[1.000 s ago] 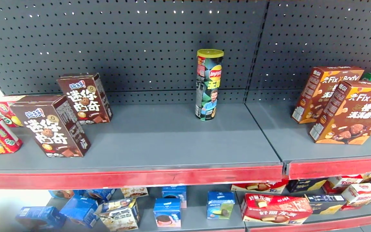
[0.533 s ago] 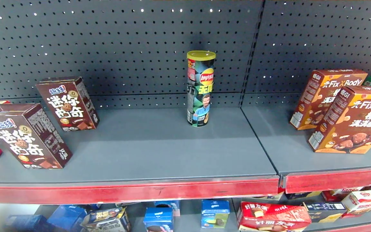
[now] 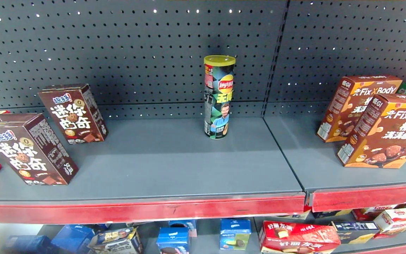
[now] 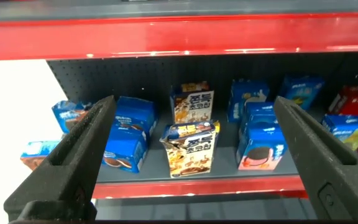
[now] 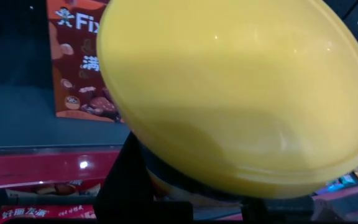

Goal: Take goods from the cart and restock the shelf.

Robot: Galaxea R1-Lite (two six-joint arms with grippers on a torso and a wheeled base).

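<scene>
Starting at your left, the left gripper (image 4: 194, 106) hangs spread wide and empty before the lower shelf's blue boxes (image 4: 129, 134). Mid-shelf (image 3: 153, 165), a chip can (image 3: 219, 97) stands upright near the pegboard (image 3: 118, 53). On your right, the right gripper (image 5: 191, 199) is clenched on a yellow-lidded second can (image 5: 229, 93) before the shelf edge. Judge it light, slick and crushable; grip its wall mid-height, gently.

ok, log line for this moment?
right end effector: holds yellow-lidded can | left end effector: open, empty | shelved can: upright, upper shelf
</scene>
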